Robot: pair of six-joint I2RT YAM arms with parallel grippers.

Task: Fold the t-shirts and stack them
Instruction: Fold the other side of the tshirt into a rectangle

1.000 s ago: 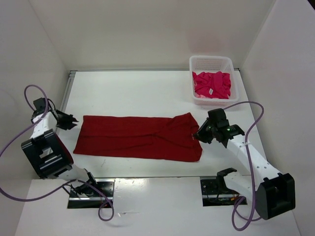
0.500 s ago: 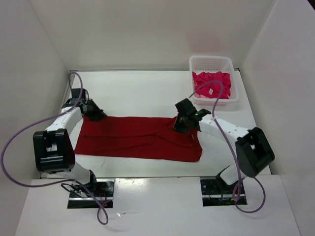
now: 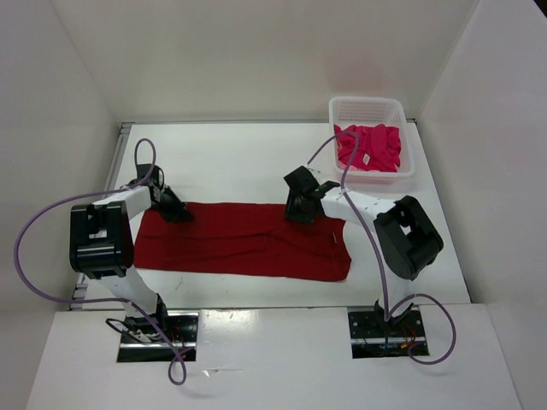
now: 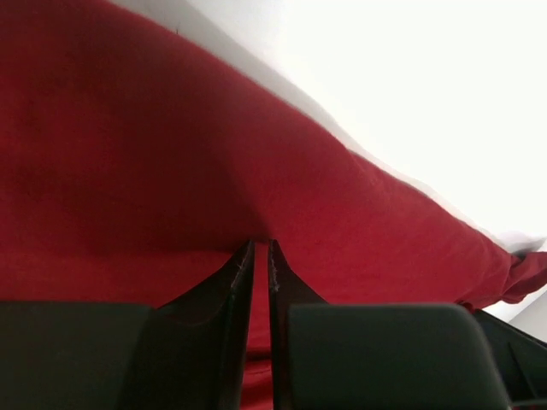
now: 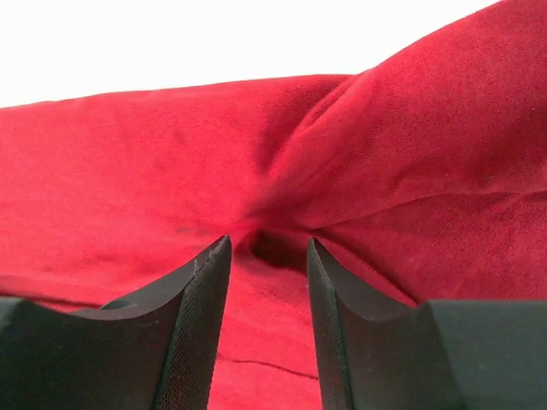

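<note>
Two t-shirts are plainly visible in the overhead view. The dark red t-shirt [image 3: 239, 243] lies spread flat as a wide band across the middle of the white bench [image 3: 231, 158], its long axis running left to right, with a diagonal fold of cloth bunched near its right end. The magenta-pink t-shirt [image 3: 369, 147] lies crumpled inside the white lattice basket [image 3: 367, 104], which stands at the upper right of the bench, well apart from the red garment. The left gripper [image 3: 177, 211] rests on the upper left corner of the dark red t-shirt. In the left wrist view its two dark fingers [image 4: 231, 290] stand almost together, with only a thin strip of red cloth showing between them, and they pinch none of the fabric. The right gripper [image 3: 296, 208] sits at the upper edge of the same garment, right of centre, on the bunched fold. In the right wrist view its fingers [image 5: 201, 307] stand clearly apart. A dark hollow where several creases converge lies just ahead of the gap, and no cloth is clamped between the two fingers. Both arms reach up from the lower edge of the overhead frame.
</note>
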